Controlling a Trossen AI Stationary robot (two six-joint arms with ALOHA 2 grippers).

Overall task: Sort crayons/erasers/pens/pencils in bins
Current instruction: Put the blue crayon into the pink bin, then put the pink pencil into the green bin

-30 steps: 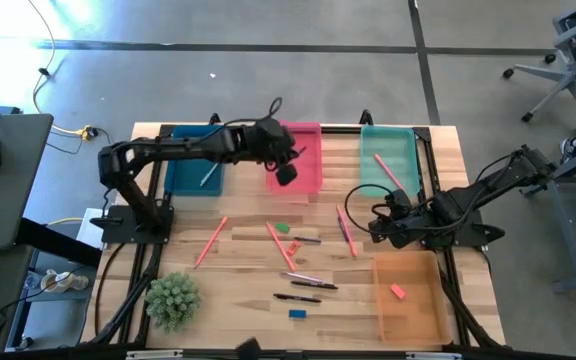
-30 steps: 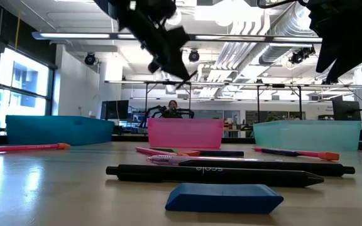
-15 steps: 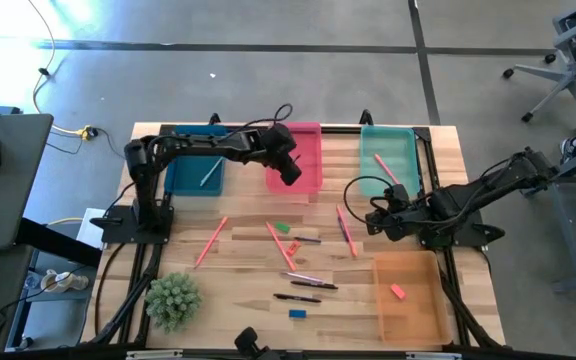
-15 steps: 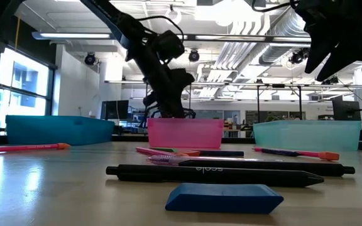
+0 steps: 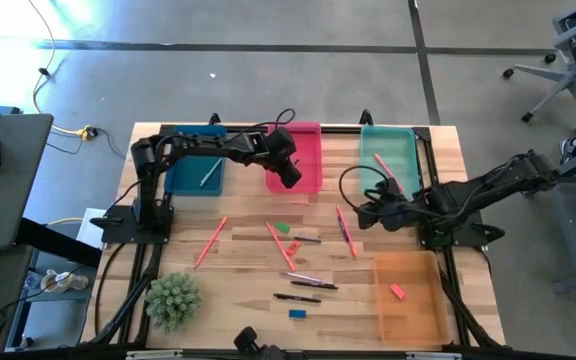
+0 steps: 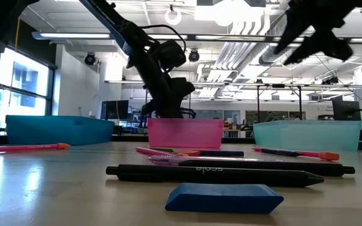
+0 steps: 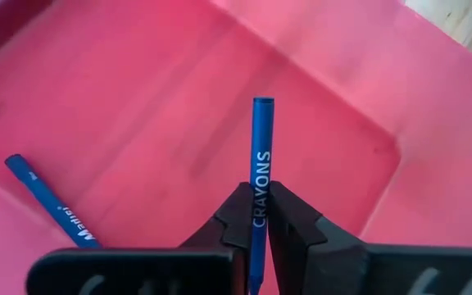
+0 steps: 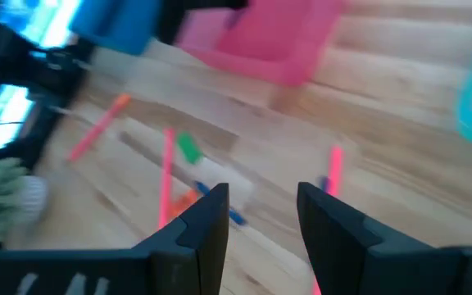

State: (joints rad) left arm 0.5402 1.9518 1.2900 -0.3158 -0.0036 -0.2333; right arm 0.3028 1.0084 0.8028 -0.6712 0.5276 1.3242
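My left gripper is low over the pink bin, shut on a blue crayon. A second blue crayon lies flat on that bin's floor. My right gripper is open and above the table, near the salmon stick, touching nothing. The dark pens lie at the table's near middle beside the blue eraser. The green eraser lies farther in. The pink eraser lies in the orange bin. The dark blue bin and the teal bin stand at the far edge. My left gripper pinches the blue crayon between its two fingers, which lie along it, near its middle. About half of the crayon sticks out ahead of the fingertips. Its free end points out over the pink bin's floor.
Salmon sticks lie loose on the wood, and one lies in the teal bin. A grey-teal stick lies in the dark blue bin. A green spiky plant stands at the near left corner.
My left gripper, shut on the crayon all along, has come down from well above the table to the pink bin. My right gripper has moved toward the table's left, closer to the salmon stick in the middle.
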